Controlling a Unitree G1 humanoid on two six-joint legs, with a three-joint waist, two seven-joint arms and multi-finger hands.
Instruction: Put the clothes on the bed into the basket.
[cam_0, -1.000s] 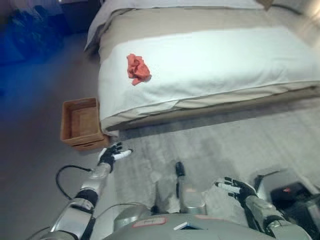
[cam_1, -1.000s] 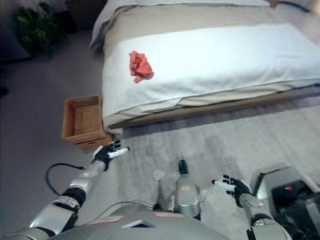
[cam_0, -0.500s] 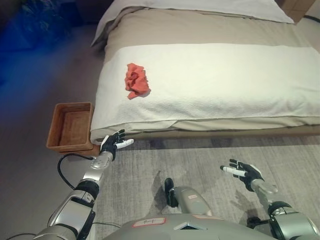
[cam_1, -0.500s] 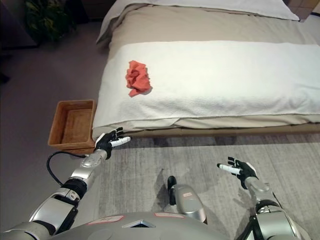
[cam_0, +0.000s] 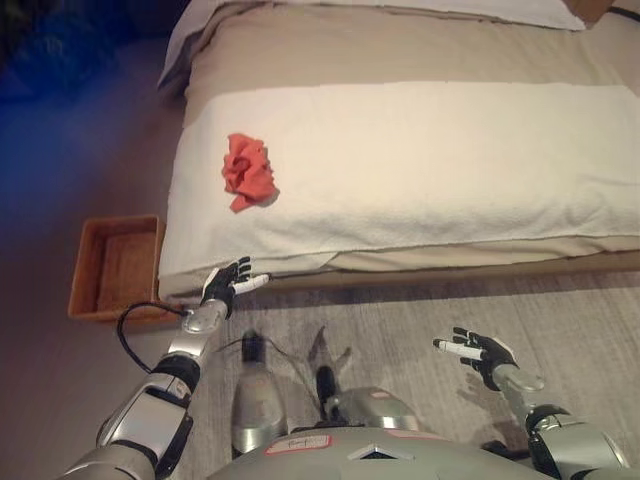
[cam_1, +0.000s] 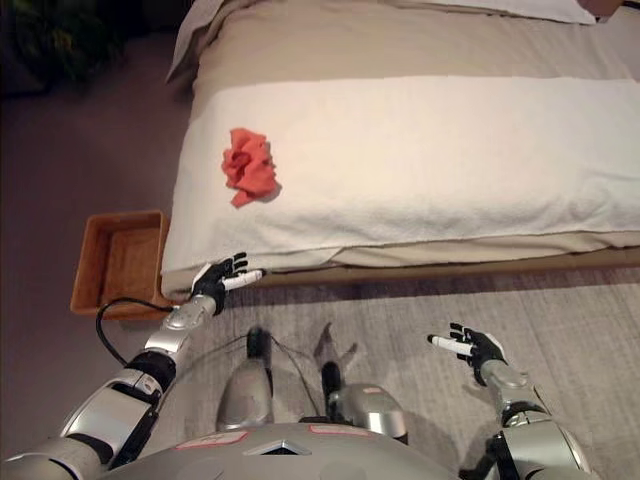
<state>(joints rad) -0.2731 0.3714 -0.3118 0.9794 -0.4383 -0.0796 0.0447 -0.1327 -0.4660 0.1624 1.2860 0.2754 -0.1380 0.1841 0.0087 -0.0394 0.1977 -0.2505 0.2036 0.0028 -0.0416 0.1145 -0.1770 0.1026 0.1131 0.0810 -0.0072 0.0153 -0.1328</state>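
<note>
Left eye view: our left hand (cam_0: 226, 287) and right hand (cam_0: 478, 352) hang released; the red cloth (cam_0: 247, 172) lies on the bed (cam_0: 450, 150), basket (cam_0: 112, 268) empty at eight o'clock. Nothing done.

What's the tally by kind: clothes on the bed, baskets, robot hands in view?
Crumpled red cloth on the white blanket: 1
Wicker basket on the floor, nothing visible inside: 1
Robot hands, left hand and right hand, both open and holding nothing: 2
Total: 4
</note>
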